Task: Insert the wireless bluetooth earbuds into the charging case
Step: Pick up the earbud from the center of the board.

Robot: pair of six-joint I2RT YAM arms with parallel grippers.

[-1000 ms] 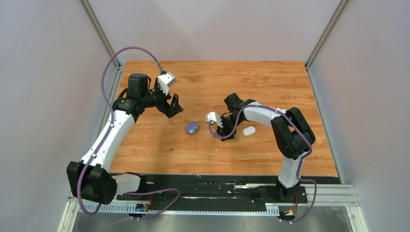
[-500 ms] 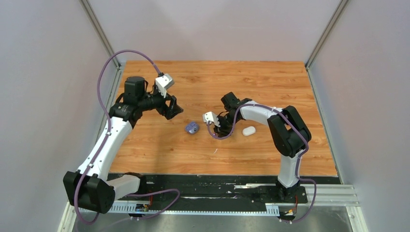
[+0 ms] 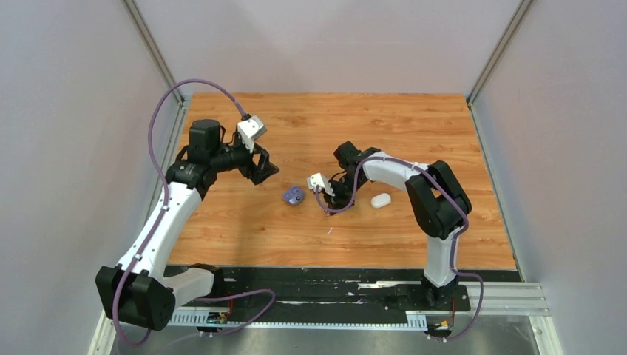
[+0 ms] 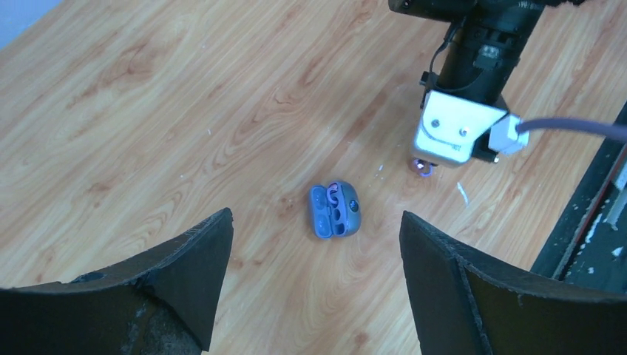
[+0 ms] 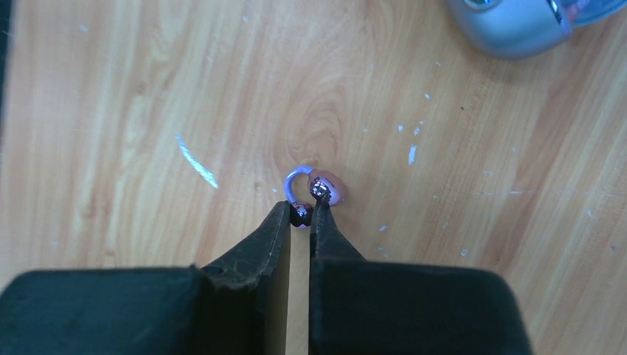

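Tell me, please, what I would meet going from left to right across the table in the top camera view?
Left tool → open purple case → right tool → white case.

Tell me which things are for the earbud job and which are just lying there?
For the job:
- purple earbud, pinched at the tips of the right gripper
- open purple case

Just lying there:
- closed white case
- white sliver on the wooden table
- tiny white specks
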